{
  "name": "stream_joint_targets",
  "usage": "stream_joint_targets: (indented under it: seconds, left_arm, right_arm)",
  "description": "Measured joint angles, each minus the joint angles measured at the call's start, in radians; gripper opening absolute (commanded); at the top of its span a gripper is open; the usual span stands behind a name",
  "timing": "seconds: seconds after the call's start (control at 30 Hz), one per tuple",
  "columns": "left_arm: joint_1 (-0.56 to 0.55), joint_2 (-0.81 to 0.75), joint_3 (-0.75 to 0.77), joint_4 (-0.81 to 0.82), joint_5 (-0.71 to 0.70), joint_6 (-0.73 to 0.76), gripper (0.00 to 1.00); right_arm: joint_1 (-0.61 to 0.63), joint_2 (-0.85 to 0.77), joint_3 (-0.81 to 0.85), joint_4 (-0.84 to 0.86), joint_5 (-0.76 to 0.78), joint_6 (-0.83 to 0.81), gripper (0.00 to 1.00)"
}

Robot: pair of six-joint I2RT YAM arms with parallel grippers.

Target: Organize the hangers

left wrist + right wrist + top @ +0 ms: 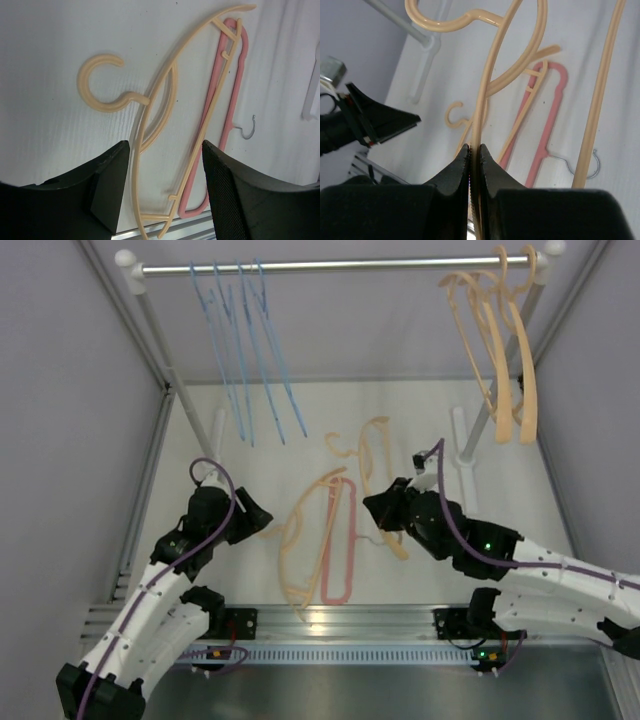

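Note:
Several thin light-blue wire hangers (245,340) hang at the left of the silver rail (350,265). Several peach-orange hangers (500,340) hang at its right end. A peach hanger (288,550) and a pink-red hanger with a metal hook (351,550) lie overlapping on the table. My right gripper (385,510) is shut on the arm of another peach hanger (490,75) and holds it off the table. My left gripper (255,515) is open and empty above the lying peach hanger (165,100), with the pink one (235,85) beside it.
White rack uprights stand at the back left (218,430) and back right (465,435). Slanted rack poles run down from the rail ends. A grooved metal strip (340,620) borders the table's near edge. Grey walls close in both sides.

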Motion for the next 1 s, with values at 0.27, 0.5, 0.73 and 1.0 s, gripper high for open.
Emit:
stream_joint_targets:
  seconds: [0.27, 0.5, 0.73, 1.0]
  left_arm:
    - [0.000, 0.000, -0.019, 0.016, 0.012, -0.009, 0.64]
    - [0.000, 0.013, -0.023, 0.055, 0.031, -0.016, 0.64]
    - [0.000, 0.021, -0.032, 0.062, 0.038, -0.020, 0.63]
    - [0.000, 0.021, -0.039, 0.076, 0.043, -0.027, 0.63]
  right_arm:
    - [-0.021, -0.188, 0.029, -0.026, 0.002, 0.043, 0.00]
    - [-0.021, -0.231, 0.133, -0.041, -0.008, 0.052, 0.00]
    - [-0.022, -0.185, 0.301, -0.043, -0.024, 0.051, 0.00]
    - [-0.142, -0.032, 0.533, -0.027, -0.167, 0.060, 0.00]
